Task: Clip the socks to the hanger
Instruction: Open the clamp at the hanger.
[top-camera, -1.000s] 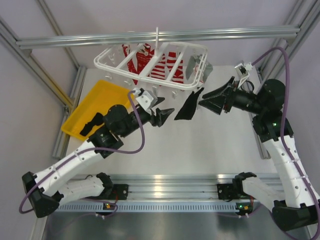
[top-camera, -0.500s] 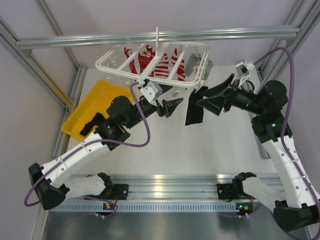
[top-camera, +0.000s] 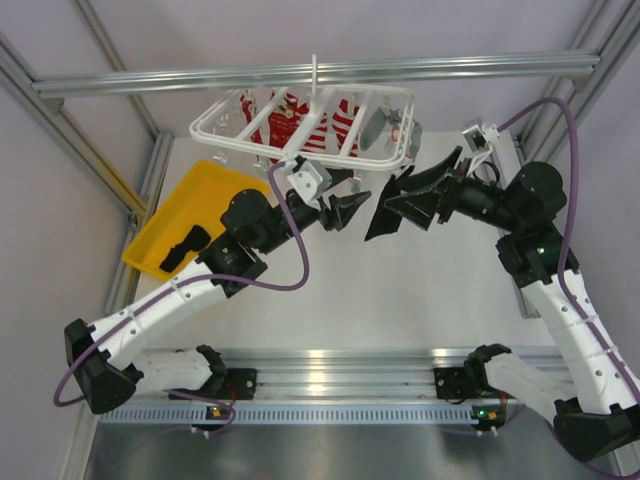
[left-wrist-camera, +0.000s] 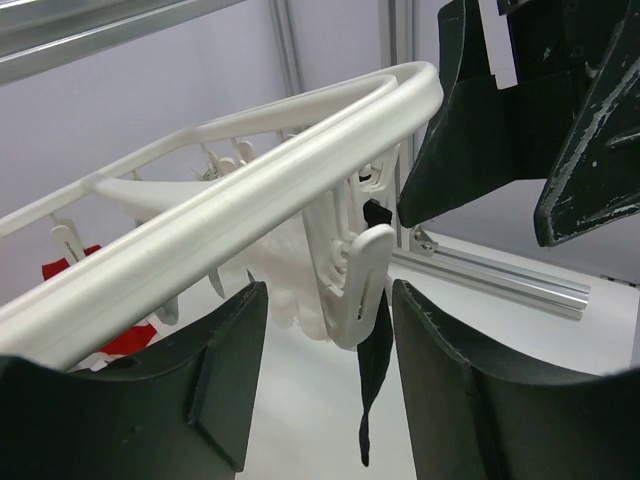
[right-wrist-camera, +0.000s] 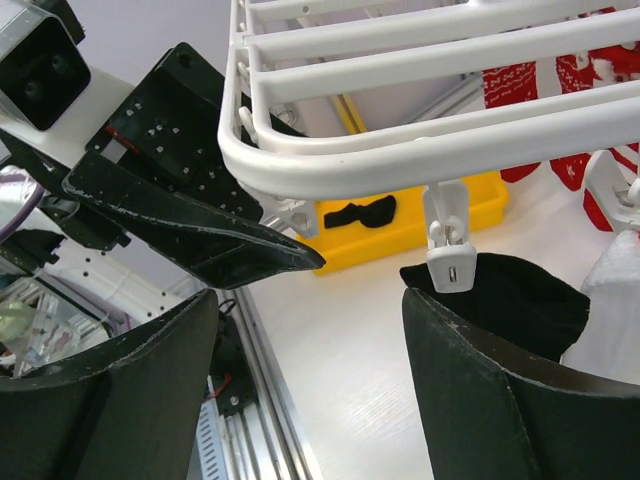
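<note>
Black fabric sock (right-wrist-camera: 515, 292) clipped under white plastic rack hanger (right-wrist-camera: 400, 160), long axis vertical, free end down. Left end effector (left-wrist-camera: 325, 300), right end effector (right-wrist-camera: 308, 300) spread, empty.

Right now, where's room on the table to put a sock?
Free: the white tabletop between the two arms, and the yellow plastic tray's far end. Crowded: under the white plastic hanger, where left claw and right claw flank the hanging black fabric sock.

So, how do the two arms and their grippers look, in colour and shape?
The left arm and right arm have white links and black joints. A purple cable loops along each. The left gripper and right gripper are black, with two broad tapering fingers, scuffed at the edges. A small green light glows on the right arm.
</note>
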